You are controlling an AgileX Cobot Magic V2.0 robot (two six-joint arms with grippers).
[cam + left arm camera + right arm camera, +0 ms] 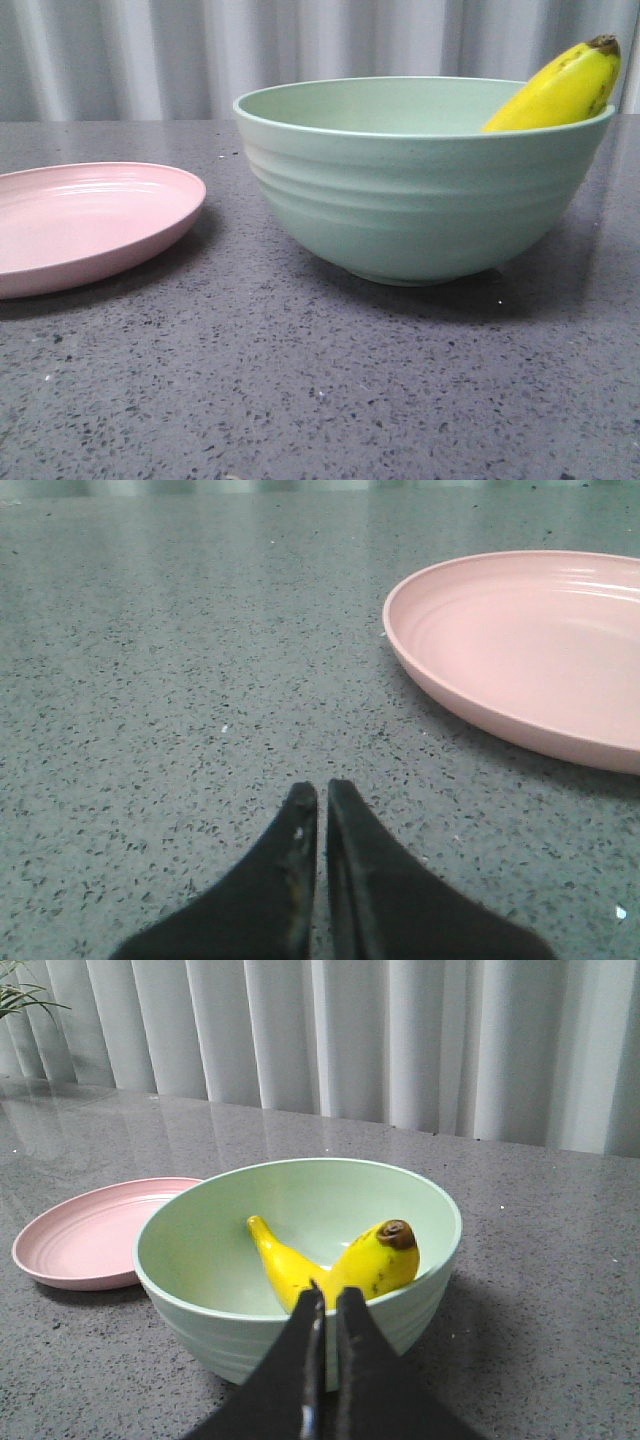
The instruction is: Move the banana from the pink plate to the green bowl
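Banana [330,1265], bright yellow and curved, lies inside the pale green bowl [420,200] on a speckled grey table [300,390]. 1 end leans up against the bowl's wall and pokes above the rim on the right side in the front view. The pink plate [90,225] sits beside the bowl on the left, holding nothing. The left gripper [322,805] hovers low over the table near the plate, its 2 black fingers pressed together on nothing. The right gripper [328,1305] sits just outside the bowl, fingers likewise closed and holding nothing. White curtains [400,1040] hang behind.
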